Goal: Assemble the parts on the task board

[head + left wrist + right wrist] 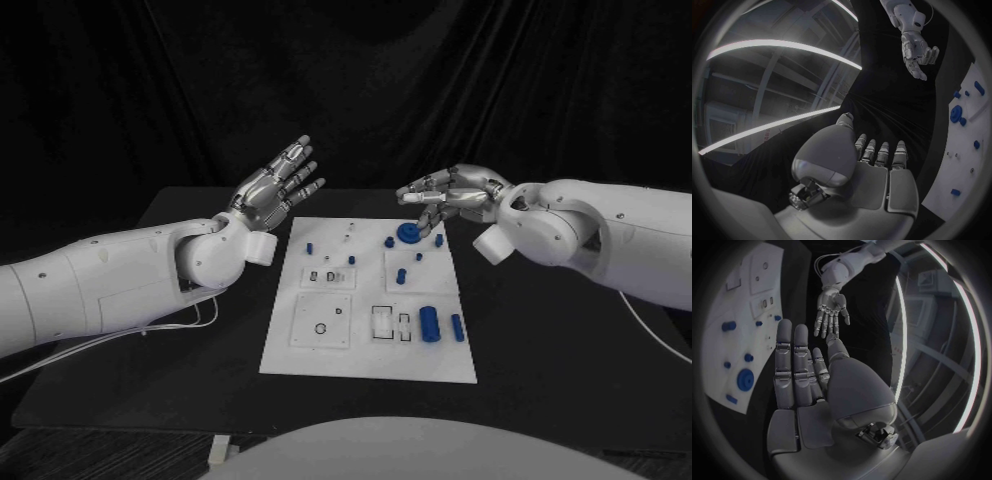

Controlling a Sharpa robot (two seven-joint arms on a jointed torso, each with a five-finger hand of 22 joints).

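The white task board [372, 358] lies in the middle of the black table. A round blue part [408, 235] stands near its far edge, with several small blue pegs [420, 257] around it. Two long blue parts [428, 325] lie at the near right. My left hand [281, 186] is raised above the board's far left corner, fingers spread, holding nothing. My right hand [453, 195] is raised high above and to the right of the round blue part, fingers loosely bent, empty. In the right wrist view its fingers [795, 370] are stretched out beside the round blue part [745, 379].
Pale sockets and slots [320, 322] take up the board's left half. Black table [548, 330] stretches on both sides of the board. The left wrist view shows the board [967, 165], the round blue part [956, 114] and my right hand [918, 52] beyond it.
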